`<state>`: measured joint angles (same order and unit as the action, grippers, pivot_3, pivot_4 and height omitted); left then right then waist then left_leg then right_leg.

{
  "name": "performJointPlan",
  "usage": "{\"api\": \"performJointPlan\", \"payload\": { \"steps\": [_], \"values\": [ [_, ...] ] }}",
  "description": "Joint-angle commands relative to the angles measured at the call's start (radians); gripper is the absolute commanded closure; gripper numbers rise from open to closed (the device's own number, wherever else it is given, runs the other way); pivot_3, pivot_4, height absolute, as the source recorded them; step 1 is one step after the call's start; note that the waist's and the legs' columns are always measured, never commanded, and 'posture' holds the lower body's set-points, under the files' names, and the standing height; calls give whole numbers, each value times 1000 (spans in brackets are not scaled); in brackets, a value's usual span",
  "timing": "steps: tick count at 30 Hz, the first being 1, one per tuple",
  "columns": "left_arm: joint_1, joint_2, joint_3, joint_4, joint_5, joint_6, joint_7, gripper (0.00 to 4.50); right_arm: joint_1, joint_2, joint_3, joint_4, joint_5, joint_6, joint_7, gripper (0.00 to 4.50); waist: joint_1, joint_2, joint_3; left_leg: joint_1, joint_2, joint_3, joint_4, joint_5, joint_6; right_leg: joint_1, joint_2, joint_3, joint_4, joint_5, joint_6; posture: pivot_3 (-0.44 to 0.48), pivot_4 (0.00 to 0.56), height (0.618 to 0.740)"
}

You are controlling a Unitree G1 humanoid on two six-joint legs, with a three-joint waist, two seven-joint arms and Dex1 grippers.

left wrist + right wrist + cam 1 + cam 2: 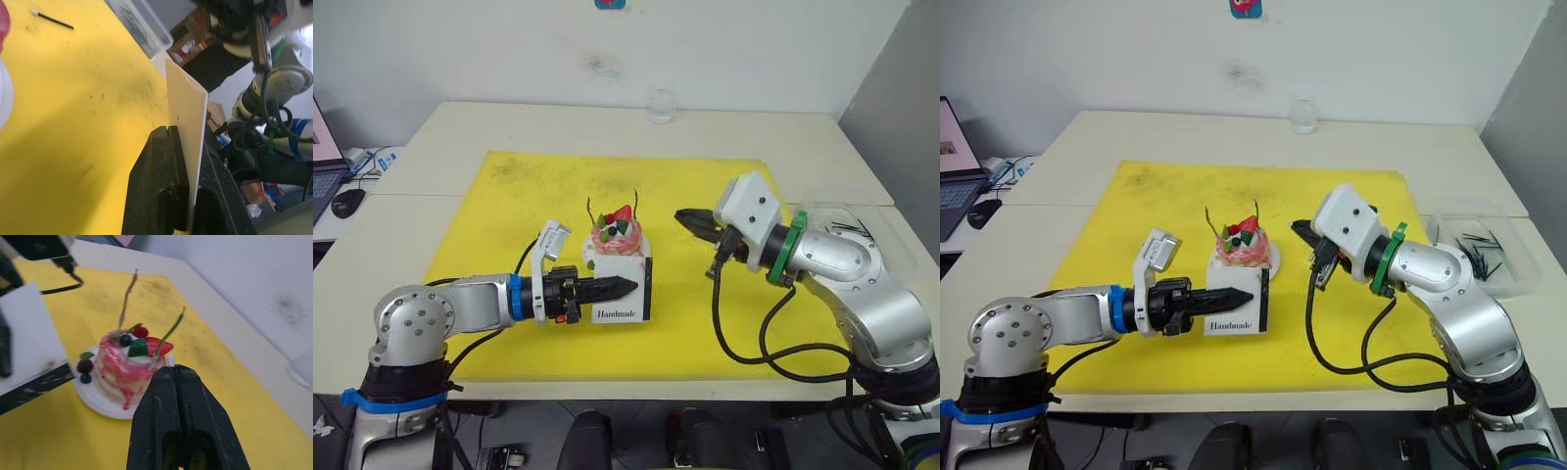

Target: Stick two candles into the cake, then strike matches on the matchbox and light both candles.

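The left jaws (625,287) are closed tight on the matchbox (625,291) and hold it standing up on its edge, just in front of the cake (617,235). The box is white with a black strip down one side. The small black word "Handmade" is printed near its bottom.

The right jaws (172,374) are pressed together. A tiny white tip shows at their end, so they seem to pinch a match (170,362), but the stick itself is hidden. These jaws hang close to the cake on the robot's right side.

The cake is pink and white, with a red strawberry and dark berries on top, and it sits on a small white plate (98,399). Two thin candles stand in it, a pinkish one (127,296) and a greenish one (170,333). Neither has a flame.

All this is on a yellow mat (509,215) on the pale worktop (460,122). One more match (53,19) lies on the mat. A clear tray (1489,245) with dark sticks rests at the robot's right.
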<state>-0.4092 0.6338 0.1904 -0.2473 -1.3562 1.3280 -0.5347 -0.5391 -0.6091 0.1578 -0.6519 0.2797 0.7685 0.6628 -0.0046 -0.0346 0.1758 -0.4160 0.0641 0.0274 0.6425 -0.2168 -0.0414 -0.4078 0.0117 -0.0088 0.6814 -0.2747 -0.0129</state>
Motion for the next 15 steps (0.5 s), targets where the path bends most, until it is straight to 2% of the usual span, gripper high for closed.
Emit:
{"api": "performJointPlan", "payload": {
  "steps": [1,5,15],
  "values": [
    [-41,2,-10,18,-1,-10,-21,4500,-4,-31,-33,-71,59,8,47,4487,0,0,0,0,0,0,0,0,0,0,0,0,0,0,0,0,150,740],
    [-70,-1,-24,31,8,-13,-30,4500,18,-75,-6,-109,88,21,85,4487,0,0,0,0,0,0,0,0,0,0,0,0,0,0,0,0,150,740],
    [-86,2,-39,17,23,-19,-42,4500,32,-86,90,-120,76,29,80,4487,-1,0,0,0,0,0,0,0,0,0,0,0,0,0,0,0,150,740]
  ]
}}
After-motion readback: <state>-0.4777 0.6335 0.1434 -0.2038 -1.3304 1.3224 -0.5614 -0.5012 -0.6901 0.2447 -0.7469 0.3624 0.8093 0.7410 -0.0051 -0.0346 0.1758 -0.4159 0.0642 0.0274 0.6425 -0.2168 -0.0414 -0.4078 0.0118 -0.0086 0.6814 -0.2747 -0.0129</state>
